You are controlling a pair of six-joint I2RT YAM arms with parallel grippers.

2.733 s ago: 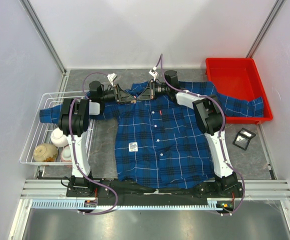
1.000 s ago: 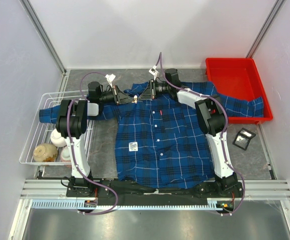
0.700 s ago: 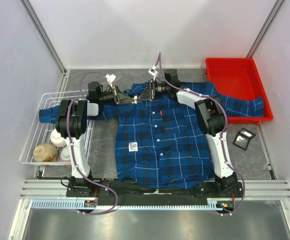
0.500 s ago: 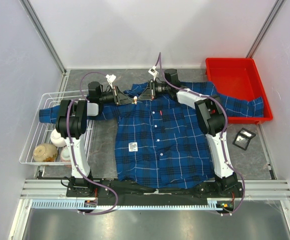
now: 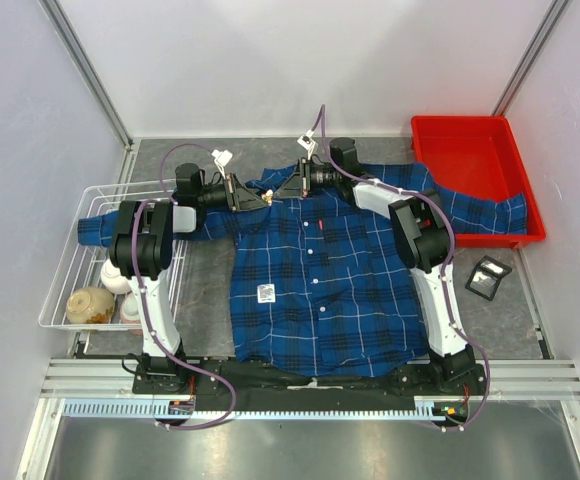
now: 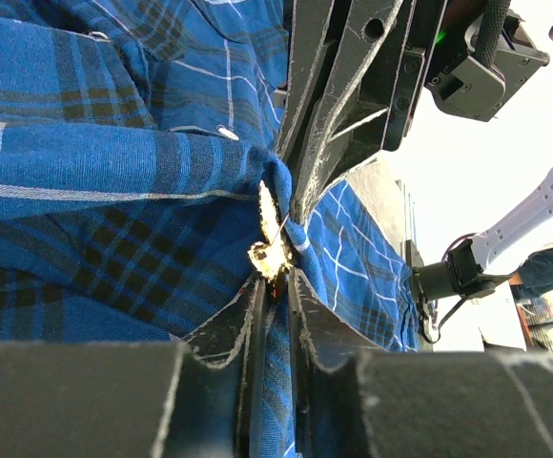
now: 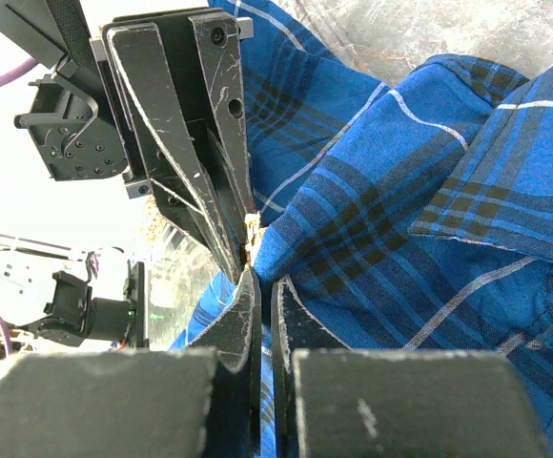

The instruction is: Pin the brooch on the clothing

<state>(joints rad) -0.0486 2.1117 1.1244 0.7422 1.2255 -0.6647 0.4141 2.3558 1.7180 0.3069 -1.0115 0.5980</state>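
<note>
The blue-and-black plaid shirt lies flat on the table, collar at the far side. Both grippers meet tip to tip at the collar. My left gripper is shut on the small gold brooch, which the left wrist view shows at its fingertips, pressed against a raised fold of shirt. My right gripper is shut on that fold from the opposite side. In the right wrist view its jaws pinch the plaid cloth, with a sliver of the brooch just beyond them.
A red bin stands at the far right with one sleeve draped over its edge. A wire basket at the left holds bowls and the other sleeve. A small black-framed object lies right of the shirt. A white label sits on the shirt front.
The two grippers have stayed close together at the collar since the oldest frame. In the last second they have hardly moved.
</note>
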